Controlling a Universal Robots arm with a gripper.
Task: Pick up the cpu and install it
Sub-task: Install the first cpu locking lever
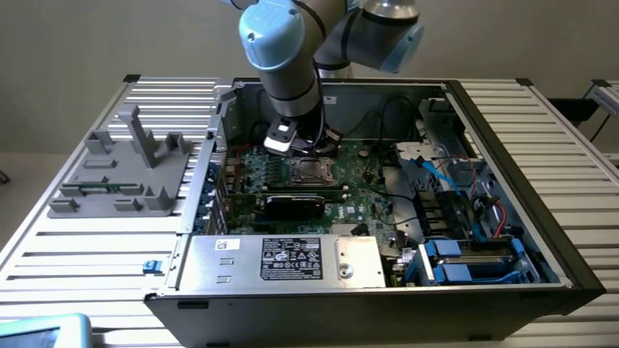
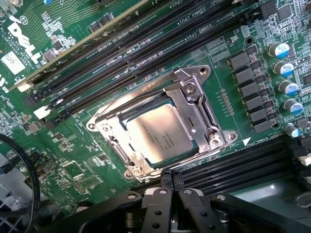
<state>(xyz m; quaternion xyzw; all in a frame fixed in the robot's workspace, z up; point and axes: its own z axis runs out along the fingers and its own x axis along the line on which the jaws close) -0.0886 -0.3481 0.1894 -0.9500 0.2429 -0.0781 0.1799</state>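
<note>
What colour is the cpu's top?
Dull silver-grey with a thin green rim; the cpu shows best in the wrist view.

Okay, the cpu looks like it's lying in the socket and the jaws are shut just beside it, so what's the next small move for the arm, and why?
Probably a short straight lift away from the board. The cpu lies flat inside the socket's metal frame, apparently seated, and the gripper sits beside it with jaws shut and nothing between them. Memory slots crowd the frame, so sideways travel this low looks riskier than rising first.
</note>
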